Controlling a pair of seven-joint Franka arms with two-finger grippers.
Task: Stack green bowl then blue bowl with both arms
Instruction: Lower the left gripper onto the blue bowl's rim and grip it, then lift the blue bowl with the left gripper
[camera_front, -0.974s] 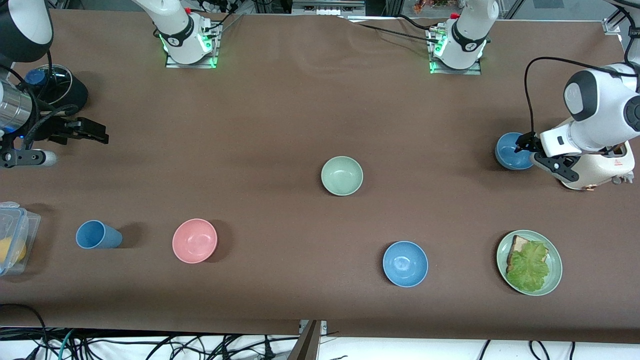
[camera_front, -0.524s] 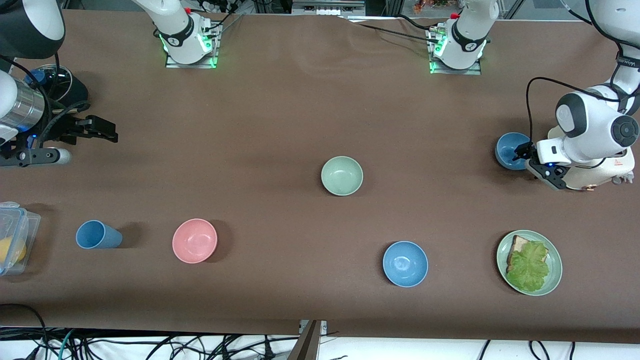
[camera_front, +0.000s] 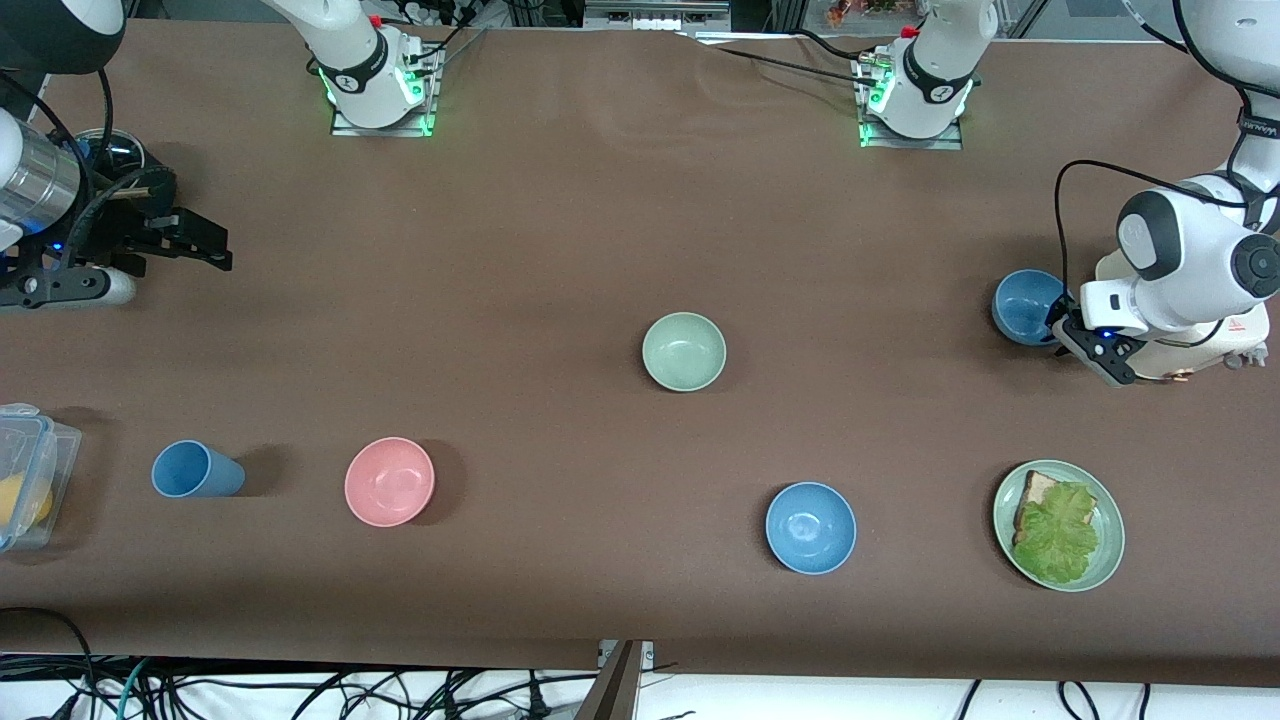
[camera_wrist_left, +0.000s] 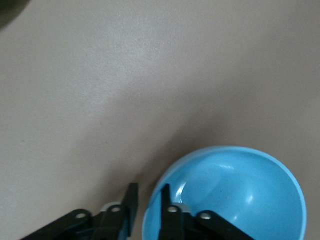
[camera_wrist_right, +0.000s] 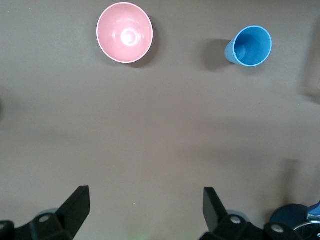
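Closing on the blue bowl (camera_front: 1024, 305)'s rim since a second ago, the left hand (camera_wrist_left: 147, 210) now straddles it, middle right of frame.
Bowl looks light, stiff, smooth; rim is the hold. Green bowl (camera_front: 684, 351) sits centre frame on the brown counter (camera_front: 560, 230). Right hand (camera_wrist_right: 145, 205) waits open, upper left.

Blue bowls: two, one (camera_front: 810, 527) nearer the front camera, one (camera_front: 1022, 305) at the left arm's end; green bowl (camera_front: 684, 351): one; pink bowl (camera_front: 389, 481): one; blue cup (camera_front: 195, 470): one; green plate (camera_front: 1058, 525): one; clear plastic container (camera_front: 25, 473): one.
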